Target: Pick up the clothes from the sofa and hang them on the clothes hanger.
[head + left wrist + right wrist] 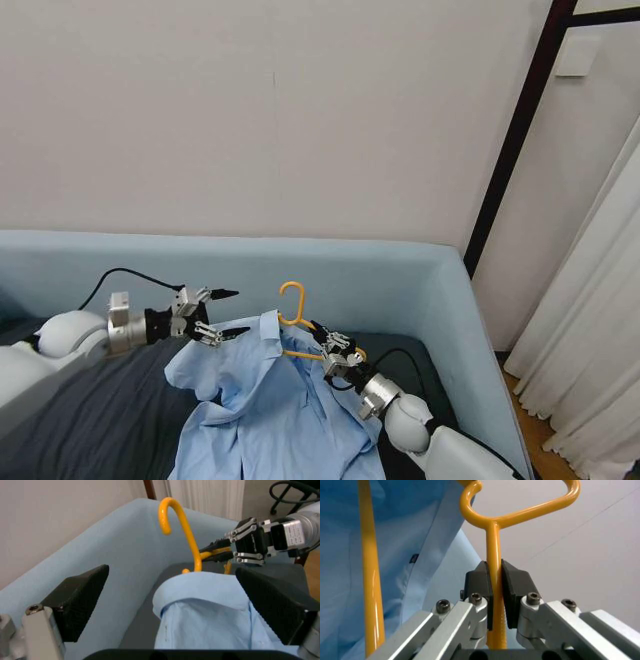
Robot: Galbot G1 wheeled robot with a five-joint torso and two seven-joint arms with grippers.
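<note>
Right gripper (494, 581) pinching the hanger (185, 528) bar | left gripper (238, 311) spread wide beside hanger | shirt (270, 410) draped over hanger

Hanger (299, 308): only left part buried under shirt (262, 420) in head view. Shirt hem cut off by bottom edge there; sleeves lost in folds, cannot tell apart. Right wrist view: hanger rod partly hidden between my right fingers (477, 587), loop top clipped by upper edge. Left wrist view: my left fingers (80, 594) run off frame at bases; shirt body cropped below collar. Sofa (400, 280) seat covered where shirt lies.
</note>
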